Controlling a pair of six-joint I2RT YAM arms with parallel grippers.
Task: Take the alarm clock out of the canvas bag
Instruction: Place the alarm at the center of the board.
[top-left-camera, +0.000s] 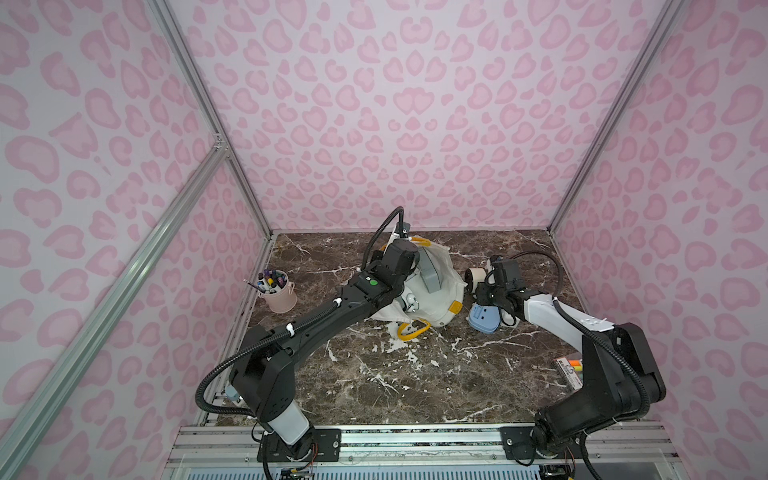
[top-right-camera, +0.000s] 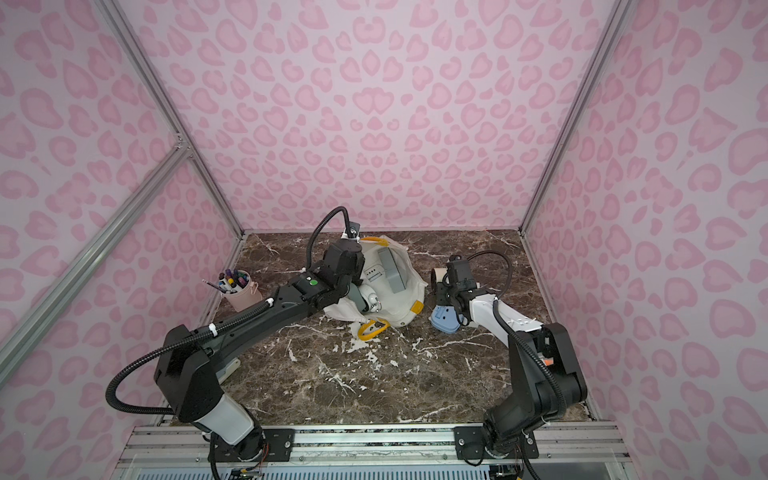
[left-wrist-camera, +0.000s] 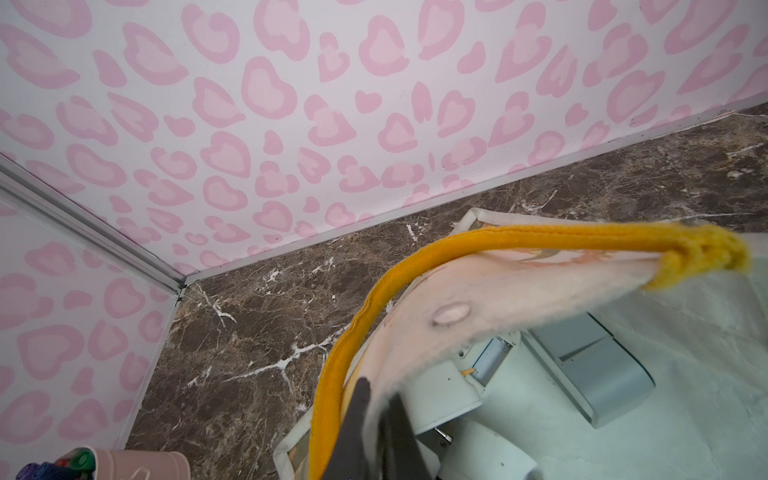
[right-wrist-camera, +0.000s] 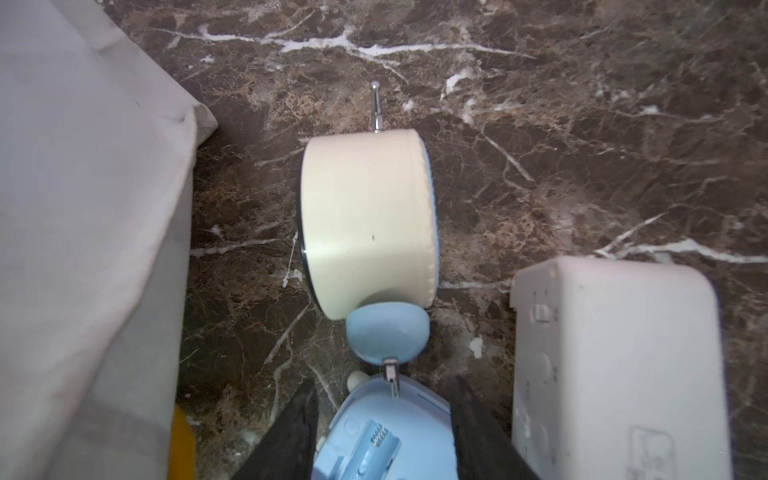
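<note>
Left jaws: clamped on rim of canvas bag (left-wrist-camera: 519, 291), beside yellow strap (left-wrist-camera: 415, 262). Rim held raised, judged to keep mouth open for access.

Right jaws: apart, straddling blue alarm clock (right-wrist-camera: 386, 436); no grip evident. Clock lies back-up on bench (top-left-camera: 415, 374), outside bag, just beside it.

Cream clock (right-wrist-camera: 365, 220) and white clock (right-wrist-camera: 615, 365) stand near on bench.

Small white bell clock (top-left-camera: 410, 301) and grey clock (top-left-camera: 432, 272) lie inside bag. Extraction judged unfinished.

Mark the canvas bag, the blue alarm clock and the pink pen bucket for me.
canvas bag (top-left-camera: 432, 309), in a top view, on its bare off-white cloth
blue alarm clock (top-left-camera: 482, 319), in a top view, on its blue body
pink pen bucket (top-left-camera: 279, 298), in a top view, on its side wall
</note>
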